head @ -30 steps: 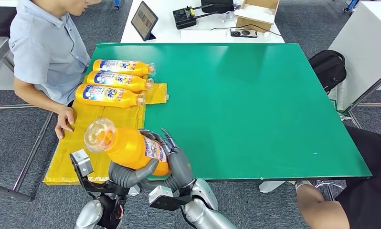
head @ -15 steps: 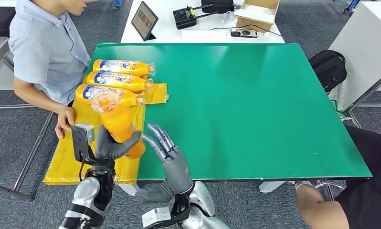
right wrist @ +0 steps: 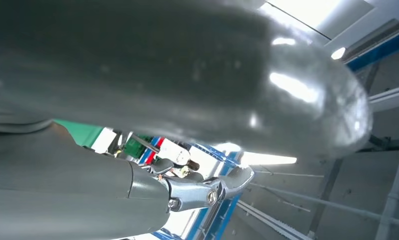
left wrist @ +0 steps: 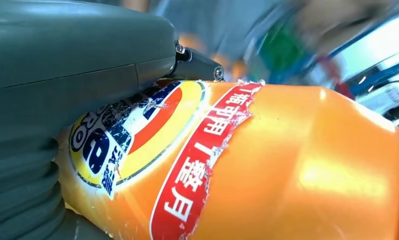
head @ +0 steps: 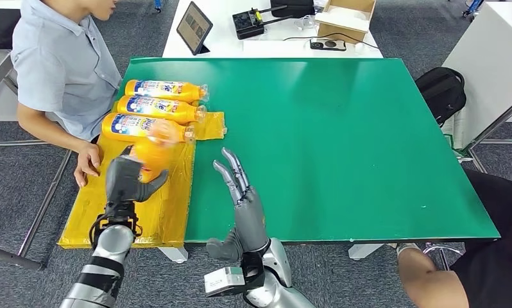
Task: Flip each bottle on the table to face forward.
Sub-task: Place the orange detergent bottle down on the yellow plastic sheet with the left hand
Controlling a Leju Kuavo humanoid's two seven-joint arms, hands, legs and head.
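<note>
My left hand [head: 129,180] grips an orange bottle [head: 152,150] by its body, well above the yellow mat [head: 144,215] and just in front of the row. The left wrist view shows this bottle [left wrist: 297,165] close up, label with red band showing, under my fingers [left wrist: 62,75]. Three more orange bottles lie side by side on the mat with labels up: far [head: 165,89], middle [head: 158,108] and near [head: 144,126]. My right hand [head: 243,194] stands open, fingers straight and pointing away, above the green table's [head: 343,141] near edge, holding nothing. Its grey cover [right wrist: 137,75] looms in the right wrist view.
A person sits at the table's left side with a hand [head: 86,164] resting on the mat's edge. Another person's leg [head: 497,256] is at the lower right. A white table with a tablet [head: 193,27] stands behind. A black bag [head: 441,90] lies to the right.
My right hand let go of the bottle and straightened up open. My left hand carried the bottle alone, forward and left, down toward the row on the mat.
</note>
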